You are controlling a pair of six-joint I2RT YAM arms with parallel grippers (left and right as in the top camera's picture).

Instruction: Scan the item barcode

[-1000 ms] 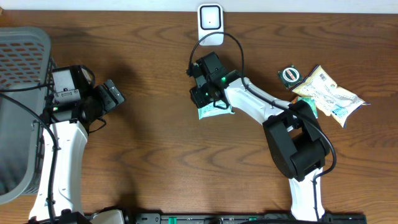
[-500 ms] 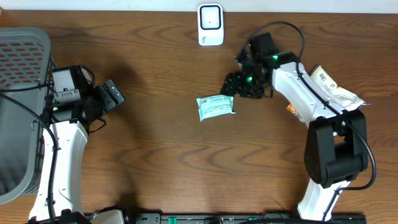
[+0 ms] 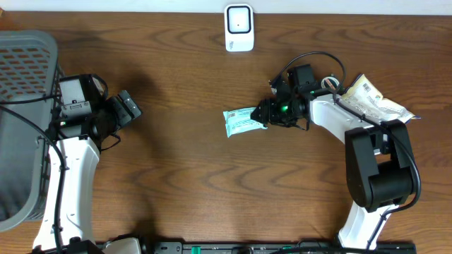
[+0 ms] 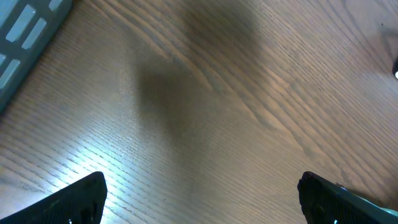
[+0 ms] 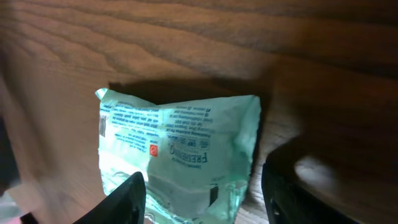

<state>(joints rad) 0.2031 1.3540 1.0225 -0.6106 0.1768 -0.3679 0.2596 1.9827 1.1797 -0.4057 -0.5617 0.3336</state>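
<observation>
Green packet (image 3: 244,121) lies flat mid-table (image 3: 183,162), well short of the scanner (image 3: 239,27). Right gripper (image 3: 263,113) has its jaws spread, straddling the packet's near end, no pinch. Left gripper (image 3: 131,107) is wide open and empty. Packet looks light, floppy, slick; I'd grab the end seam, off the print.

Mint-green packet (image 3: 241,121) lies flat on the wood table (image 3: 176,176), about mid-table. Its long axis runs left to right with a slight tilt, and its crinkled foil face is up, showing dark fine print and a small red mark (image 5: 177,155). White rounded scanner (image 3: 239,28) stands at the far edge, centre, with a dark window facing up. It is well apart from the packet, which sits straight to its near side.
</observation>
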